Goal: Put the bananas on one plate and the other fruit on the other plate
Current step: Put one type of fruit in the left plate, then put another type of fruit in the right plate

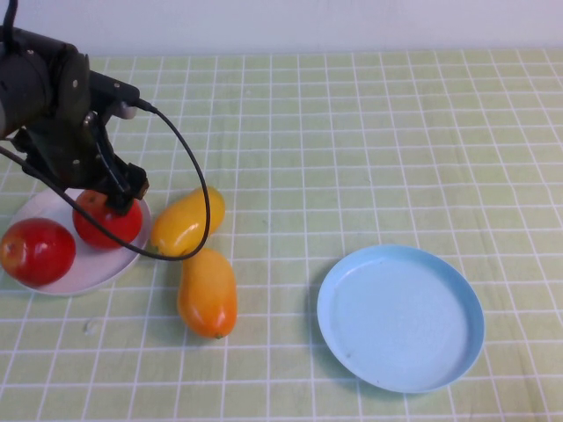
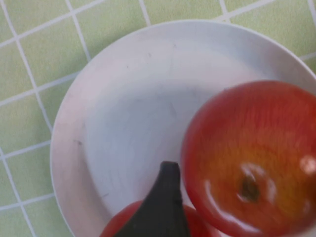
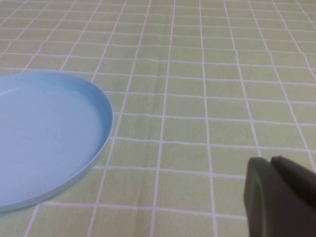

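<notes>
Two red apples lie on the white plate [image 1: 95, 269] at the left: one [image 1: 37, 251] near its outer side, the other [image 1: 107, 220] directly under my left gripper [image 1: 120, 197]. The left gripper is open and straddles that apple [image 2: 252, 158]. One dark finger [image 2: 164, 207] stands beside it, over the second apple [image 2: 118, 224] and the plate [image 2: 123, 108]. Two yellow-orange bananas [image 1: 186, 221] [image 1: 208, 293] lie on the cloth just right of the white plate. The light blue plate [image 1: 400, 316] [image 3: 49, 133] sits empty at the front right. My right gripper [image 3: 270, 162] is shut, low over the cloth beside the blue plate.
A green checked cloth [image 1: 369, 141] covers the table. The left arm's black cable [image 1: 198, 176] loops down over the nearer end of one banana.
</notes>
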